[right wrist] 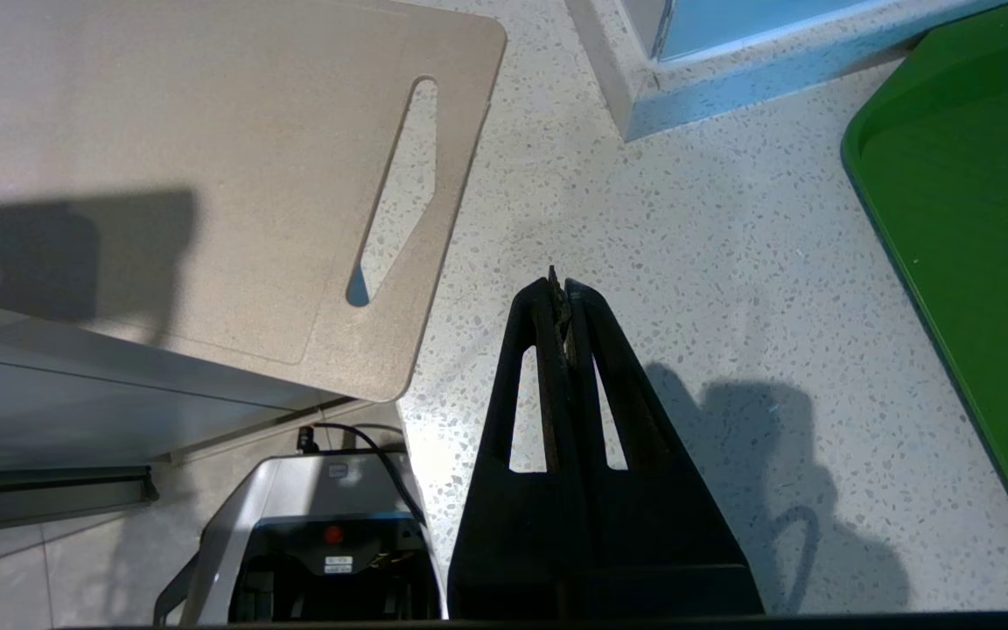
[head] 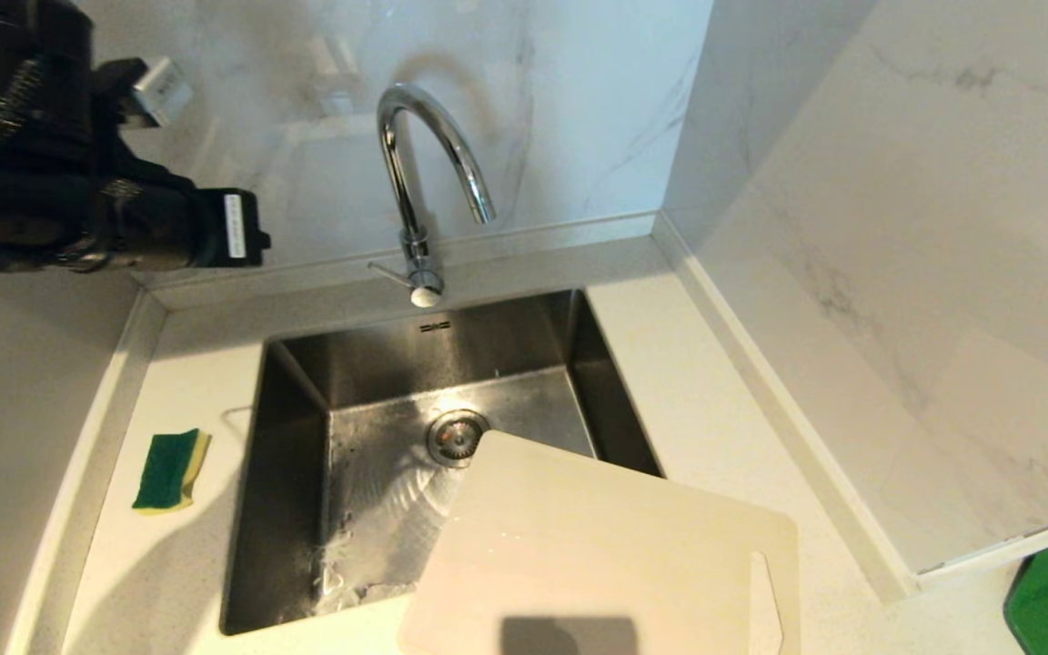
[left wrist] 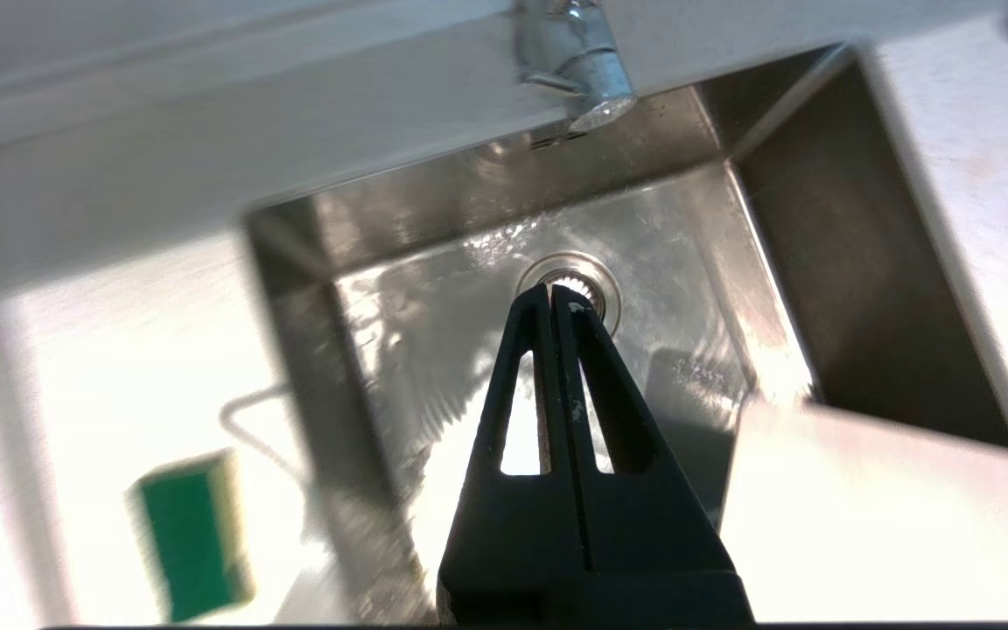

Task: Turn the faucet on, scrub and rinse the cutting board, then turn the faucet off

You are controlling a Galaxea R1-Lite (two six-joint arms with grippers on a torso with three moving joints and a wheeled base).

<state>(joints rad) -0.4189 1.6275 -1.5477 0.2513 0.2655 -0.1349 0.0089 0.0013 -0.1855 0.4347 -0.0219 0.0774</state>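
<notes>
Marble-corner counter (head: 697, 382): left gripper (left wrist: 554, 297) hung over sink (head: 342, 382), fingers pinched empty; should leave faucet (head: 415, 182) lever knob as it is, withdrawing, clearing cutting board (head: 615, 546).

**A kitchen sink corner**

A steel sink (head: 306, 428) is sunk into a pale speckled surface (head: 697, 409), with a chrome faucet (head: 415, 182) at its back edge, marble-look walls (head: 897, 227) meeting in a corner, and a sponge (head: 169, 470) beside the sink.

No legible text on anything
</notes>
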